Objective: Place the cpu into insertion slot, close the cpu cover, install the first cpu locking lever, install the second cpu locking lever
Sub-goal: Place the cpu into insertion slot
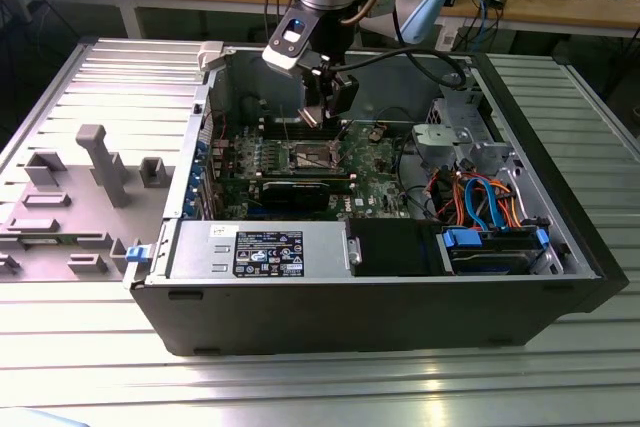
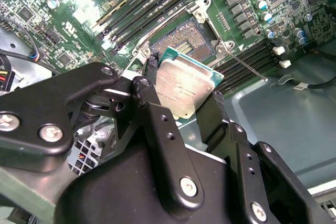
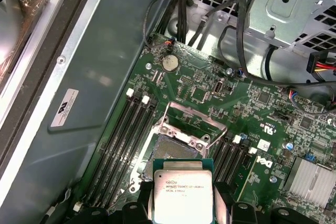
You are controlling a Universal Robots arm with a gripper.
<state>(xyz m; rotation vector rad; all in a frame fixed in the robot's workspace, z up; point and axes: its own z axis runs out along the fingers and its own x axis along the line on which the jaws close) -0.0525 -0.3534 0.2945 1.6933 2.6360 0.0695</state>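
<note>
Arm comes down into the open computer case [image 1: 400, 307]. The gripper [image 1: 320, 115] hangs over the insertion slot [image 1: 310, 155] on the green board.

The gripper [image 2: 183, 85] is clenched on the cpu [image 2: 186, 90], one black finger on each of two opposite edges. The silver-grey top faces up toward both wrist cameras, and the chip is slightly tilted in the second wrist view. The first wrist view shows the same: the cpu [image 3: 182, 192] is pinched between the gripper [image 3: 182, 205] fingers.

The cpu is not seated. It is held above the insertion slot [image 2: 191, 38], just beside it, and overlaps the slot's near edge in both wrist views. The slot is bare and its contact field shows.

The cpu cover [image 3: 191, 121] is swung up, standing open at the far edge of the insertion slot [image 3: 176, 153], on the side away from the chip. A thin locking lever [image 2: 247, 67] sticks out unlatched, just beside the slot.

Black memory slots [image 3: 118, 145] run along both flanks of the slot. A coin battery [image 3: 170, 62] sits beyond the raised cover, well apart from the slot. A finned heat sink [image 3: 310, 179] lies off to one side of the slot.

A metal drive cage [image 1: 465, 137] with orange and blue cables stands to the exterior view's right of the slot. A labelled power supply [image 1: 268, 252] lies nearer the exterior camera than the slot. Grey fixture blocks [image 1: 100, 162] stand outside the case, to the exterior view's left of the slot.
</note>
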